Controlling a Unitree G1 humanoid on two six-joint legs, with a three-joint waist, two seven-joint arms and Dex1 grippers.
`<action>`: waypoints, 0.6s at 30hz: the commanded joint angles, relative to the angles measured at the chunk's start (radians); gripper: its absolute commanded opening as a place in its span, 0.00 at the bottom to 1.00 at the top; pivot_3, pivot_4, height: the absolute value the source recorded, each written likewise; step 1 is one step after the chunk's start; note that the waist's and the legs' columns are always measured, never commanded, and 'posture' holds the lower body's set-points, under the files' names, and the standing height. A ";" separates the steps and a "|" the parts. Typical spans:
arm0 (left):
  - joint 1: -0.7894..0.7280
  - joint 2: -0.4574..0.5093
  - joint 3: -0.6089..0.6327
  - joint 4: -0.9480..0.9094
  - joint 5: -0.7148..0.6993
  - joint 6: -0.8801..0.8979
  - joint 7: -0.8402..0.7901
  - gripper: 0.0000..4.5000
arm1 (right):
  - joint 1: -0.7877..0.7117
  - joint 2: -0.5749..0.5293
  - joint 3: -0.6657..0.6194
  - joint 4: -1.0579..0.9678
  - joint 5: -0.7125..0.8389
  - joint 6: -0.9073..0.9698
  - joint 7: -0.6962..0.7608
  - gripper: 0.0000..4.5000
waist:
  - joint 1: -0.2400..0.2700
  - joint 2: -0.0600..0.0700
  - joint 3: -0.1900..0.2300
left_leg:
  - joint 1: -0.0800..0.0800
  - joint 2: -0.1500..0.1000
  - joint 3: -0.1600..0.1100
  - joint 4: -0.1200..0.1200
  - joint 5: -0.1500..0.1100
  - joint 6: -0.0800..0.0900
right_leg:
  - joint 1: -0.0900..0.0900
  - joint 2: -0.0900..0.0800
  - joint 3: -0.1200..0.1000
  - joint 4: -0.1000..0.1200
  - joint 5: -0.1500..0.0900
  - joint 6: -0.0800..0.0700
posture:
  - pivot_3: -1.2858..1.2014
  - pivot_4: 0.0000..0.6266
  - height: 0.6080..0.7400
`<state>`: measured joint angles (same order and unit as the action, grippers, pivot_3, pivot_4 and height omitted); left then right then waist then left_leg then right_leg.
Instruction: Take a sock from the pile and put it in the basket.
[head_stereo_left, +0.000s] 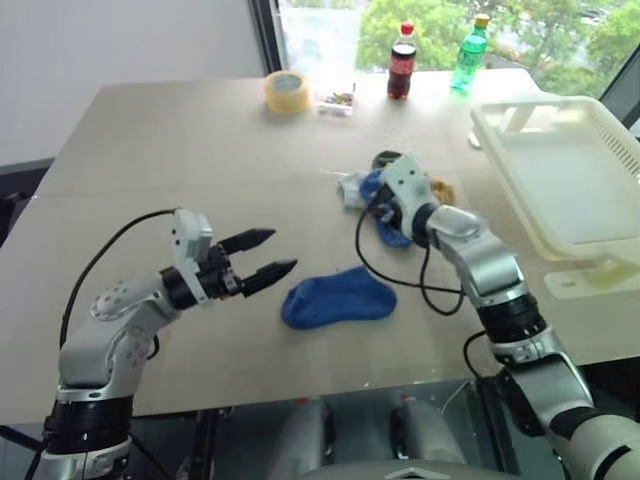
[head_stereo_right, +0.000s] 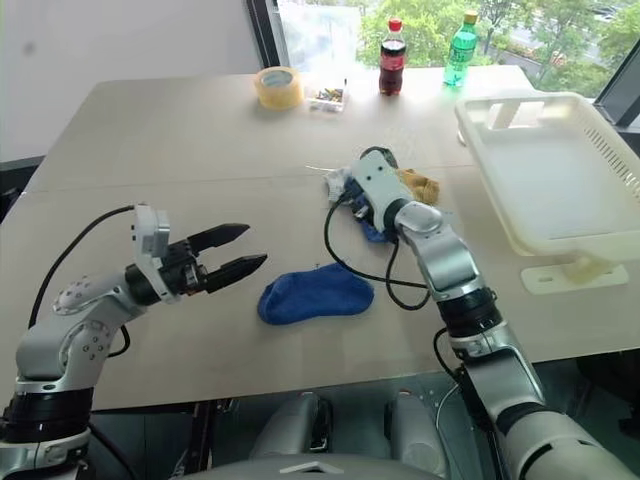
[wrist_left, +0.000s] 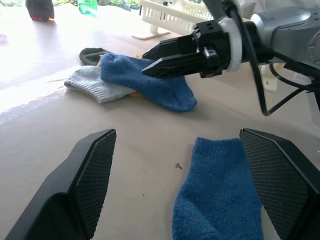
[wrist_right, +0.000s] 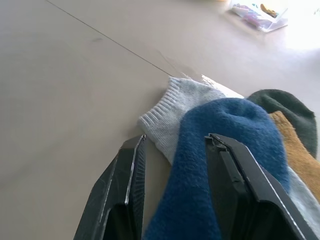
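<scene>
Looking left to right: left gripper (head_stereo_left: 266, 255), lone sock (head_stereo_left: 338, 297), pile (wrist_left: 125, 82), right gripper (wrist_left: 150, 61), basket (head_stereo_left: 560, 170).
Left gripper: jaws wide apart, nothing in them, tips aimed right at the lone sock.
Lone sock: blue, flat on the table (head_stereo_left: 180, 140), just right of the left gripper, long side running left to right.
Pile: farther off and to the right of the lone sock; grey, blue, yellow and dark socks.
Right gripper: at the pile, one finger (wrist_right: 125, 190) on each side of a blue pile sock (wrist_right: 220, 150); jaws partly closed, cannot tell if they pinch it.
Basket: far right, white, well apart from both socks.
Nearer arm: the right one is closer to the basket, so I think its sock goes first.
</scene>
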<state>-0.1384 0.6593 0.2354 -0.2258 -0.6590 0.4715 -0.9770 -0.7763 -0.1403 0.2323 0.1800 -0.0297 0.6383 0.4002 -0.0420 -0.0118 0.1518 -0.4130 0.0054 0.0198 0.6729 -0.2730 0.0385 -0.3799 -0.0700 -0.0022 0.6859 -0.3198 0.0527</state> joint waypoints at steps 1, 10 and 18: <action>-0.005 0.011 0.018 -0.025 -0.007 -0.011 0.002 0.94 | -0.071 0.011 -0.017 0.159 -0.039 -0.134 -0.069 0.42 | 0.000 0.000 0.000 | 0.000 0.000 0.000 0.000 0.000 0.000 | 0.000 0.000 0.000 0.001 0.000 0.000 | 0.52 0.24 1.00; 0.037 0.017 0.032 -0.079 -0.020 -0.004 0.027 0.94 | -0.136 0.020 -0.086 0.444 -0.027 -0.312 -0.113 0.42 | -0.002 0.000 0.000 | -0.001 0.000 0.000 0.000 0.000 0.000 | 0.000 0.000 -0.001 -0.002 0.000 0.000 | 0.52 0.24 1.00; 0.043 0.012 0.031 -0.076 -0.019 -0.013 0.037 0.95 | -0.103 0.049 -0.086 0.367 0.009 -0.334 -0.035 0.01 | -0.002 0.000 0.000 | 0.000 0.000 0.000 0.000 0.001 -0.001 | 0.000 0.000 0.000 -0.001 0.000 0.000 | 0.52 0.24 1.00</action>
<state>-0.0951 0.6654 0.2379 -0.2672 -0.6683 0.4742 -0.9416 -0.8821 -0.1026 0.1557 0.6183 -0.0453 0.3217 0.3343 -0.0437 -0.0118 0.1519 -0.4134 0.0054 0.0197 0.6725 -0.2725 0.0377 -0.3798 -0.0698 -0.0027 0.6844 -0.3198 0.0527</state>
